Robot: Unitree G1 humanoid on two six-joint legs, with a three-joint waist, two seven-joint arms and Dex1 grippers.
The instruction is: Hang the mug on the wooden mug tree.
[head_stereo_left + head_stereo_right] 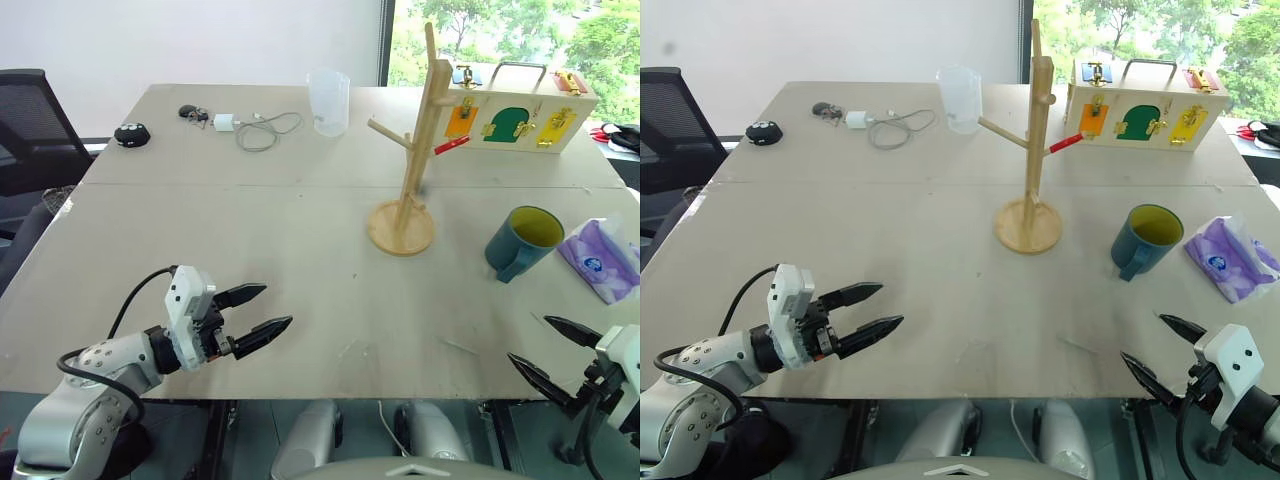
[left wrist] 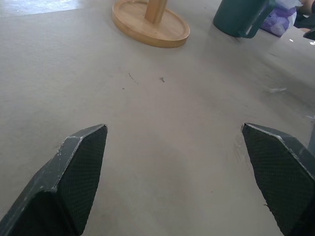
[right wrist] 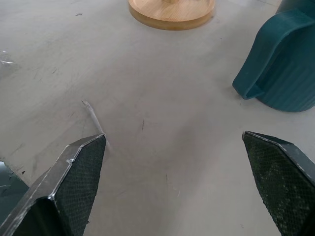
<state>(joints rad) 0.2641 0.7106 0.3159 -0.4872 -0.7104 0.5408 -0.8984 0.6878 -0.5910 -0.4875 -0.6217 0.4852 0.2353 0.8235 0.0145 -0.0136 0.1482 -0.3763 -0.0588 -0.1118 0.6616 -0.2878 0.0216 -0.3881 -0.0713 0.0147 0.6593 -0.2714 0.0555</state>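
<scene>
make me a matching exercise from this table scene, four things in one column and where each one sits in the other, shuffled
Things:
1. mug
2. wooden mug tree
3. clear measuring cup
4. purple tissue pack

Places:
A. far side of the table, beside a coiled white cable
B. near the table's right edge, just right of the mug
C. middle of the table, standing upright on its round base
D. on the table between the mug tree's base and the tissue pack, upright, hanging on no peg

Pairs: 1-D, 2-C, 3-A, 4-B
</scene>
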